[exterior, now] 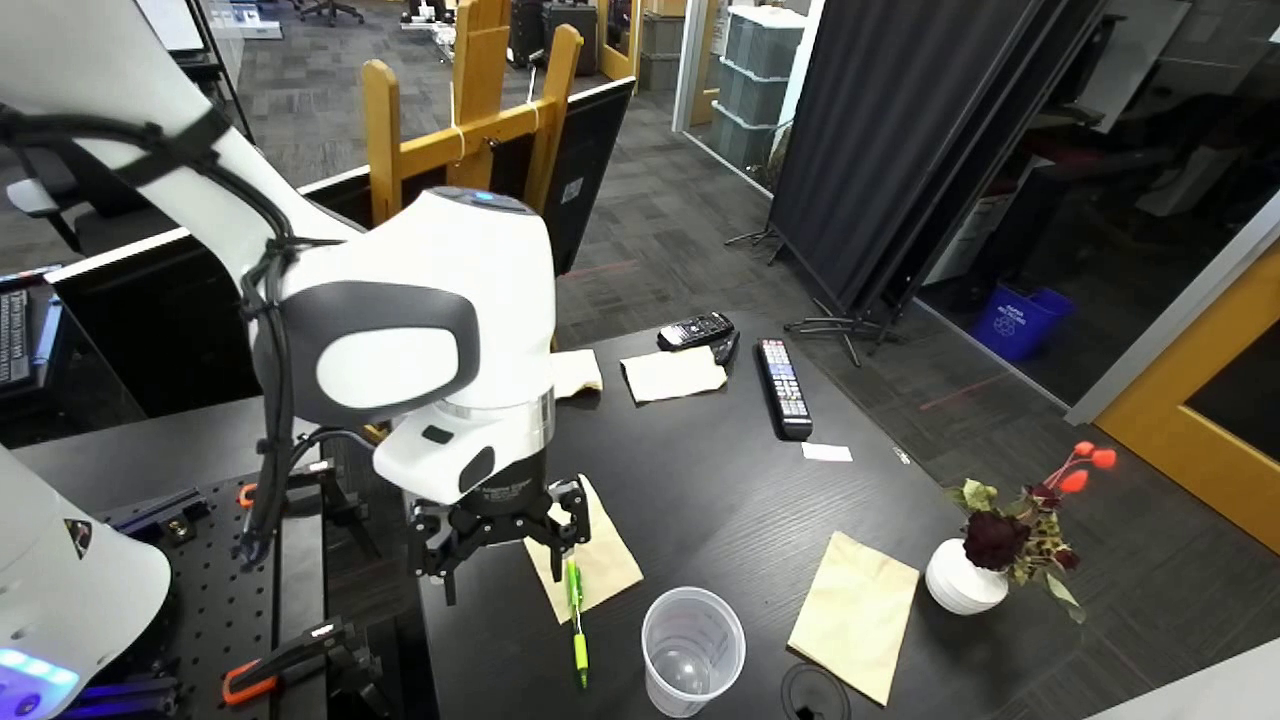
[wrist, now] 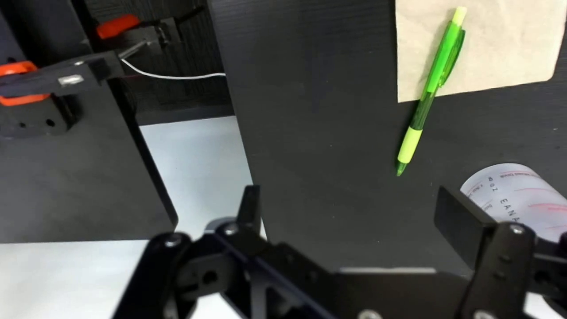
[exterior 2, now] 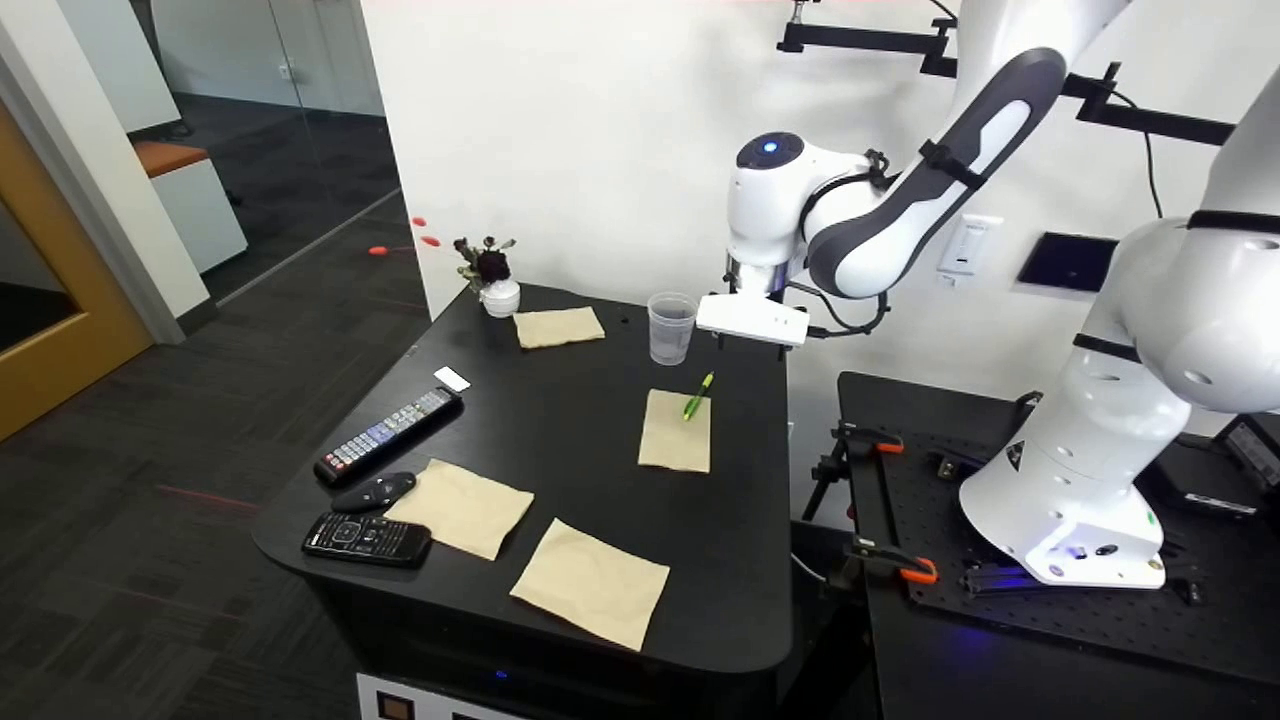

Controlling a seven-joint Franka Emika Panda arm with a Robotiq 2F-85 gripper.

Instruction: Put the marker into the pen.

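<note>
Hanging over the counter (exterior 2: pixel 570 440), the gripper (exterior: pixel 503 588) was spread and empty. A napkin (wrist: pixel 500 48) lay near the upright cup (exterior: pixel 690 650); the marker (wrist: pixel 429 94) lay partly on that napkin, tip past its edge. Picking up seemed the step in hand; next probably called for shifting over the marker, then lowering.

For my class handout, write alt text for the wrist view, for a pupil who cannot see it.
A slim, bright green marker lies slanting across the edge of a beige napkin-like sheet, its lower end on a black tabletop. Below, an open, empty black gripper partly hides a round translucent plastic cup at the right edge.
</note>
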